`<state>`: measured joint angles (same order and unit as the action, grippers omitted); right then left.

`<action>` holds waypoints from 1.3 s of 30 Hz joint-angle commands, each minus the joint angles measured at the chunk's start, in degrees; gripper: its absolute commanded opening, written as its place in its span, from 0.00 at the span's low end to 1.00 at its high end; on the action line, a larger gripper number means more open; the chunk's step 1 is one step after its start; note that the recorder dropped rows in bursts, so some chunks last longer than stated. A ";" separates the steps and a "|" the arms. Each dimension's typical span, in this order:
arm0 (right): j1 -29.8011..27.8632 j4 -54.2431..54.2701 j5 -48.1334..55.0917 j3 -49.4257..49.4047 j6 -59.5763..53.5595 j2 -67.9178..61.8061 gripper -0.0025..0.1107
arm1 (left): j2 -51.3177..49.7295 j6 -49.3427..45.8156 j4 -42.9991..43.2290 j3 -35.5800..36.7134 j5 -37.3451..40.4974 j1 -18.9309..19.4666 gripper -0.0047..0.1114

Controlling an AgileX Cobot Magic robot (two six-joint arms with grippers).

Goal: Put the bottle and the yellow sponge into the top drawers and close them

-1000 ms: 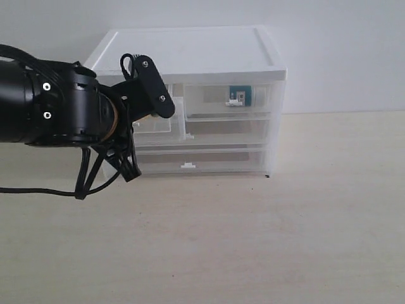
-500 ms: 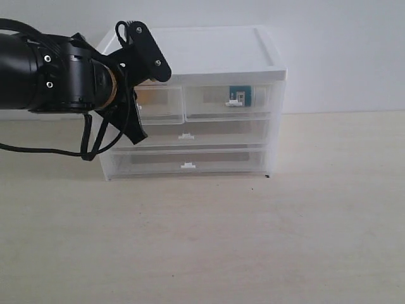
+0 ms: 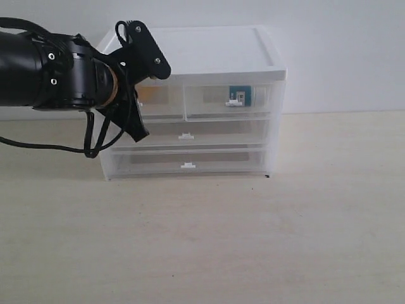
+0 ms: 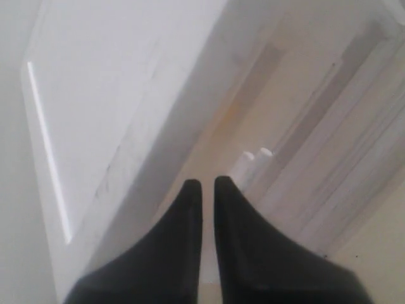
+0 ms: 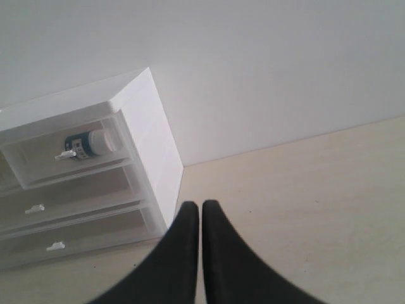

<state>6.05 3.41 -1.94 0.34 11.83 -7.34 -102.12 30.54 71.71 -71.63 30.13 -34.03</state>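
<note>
The bottle [image 3: 240, 95] lies on its side inside the top right drawer [image 3: 215, 101], which sits flush in the white-topped cabinet [image 3: 202, 50]; the right wrist view shows the same bottle [image 5: 92, 144] behind the clear front. The top left drawer [image 3: 161, 101] is also pushed in. My left gripper [image 4: 202, 183] is shut and empty, just short of that drawer's white tab handle [image 4: 253, 158]. The yellow sponge is not clearly visible; only a faint yellowish tinge shows behind the drawer front. My right gripper [image 5: 200, 204] is shut and empty over the table, away from the cabinet.
Two full-width drawers [image 3: 186, 136] sit shut below the top pair. The black left arm [image 3: 44, 73] and its cable [image 3: 88, 149] cover the cabinet's left side. A pale wooden table [image 3: 253, 240] spreads in front, with a white wall behind.
The top left drawer stood out a second ago and is now pushed in flush. My left arm moved toward the cabinet, then stayed nearly still. The right top drawer has not changed.
</note>
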 commanded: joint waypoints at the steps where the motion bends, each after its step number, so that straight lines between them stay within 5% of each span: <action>1: -0.30 -0.13 -0.42 -0.34 -0.15 0.22 0.02 | 2.94 0.75 -4.64 -0.35 0.06 0.19 0.08; 15: -0.30 -0.13 0.22 -0.34 -0.58 0.22 0.02 | 6.43 -18.60 -40.85 0.76 -1.13 3.32 0.08; 32: -0.30 -0.13 1.04 -0.34 -0.73 0.22 0.02 | 21.89 -18.60 -63.05 22.29 -27.13 23.02 0.08; 39: -0.30 -0.13 1.07 -0.34 -1.14 0.22 0.02 | 31.50 -12.23 -63.81 33.33 -43.06 30.11 0.08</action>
<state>6.05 3.41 -1.01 0.34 11.19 -7.34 -74.75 15.16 8.78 -42.21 -4.68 -5.86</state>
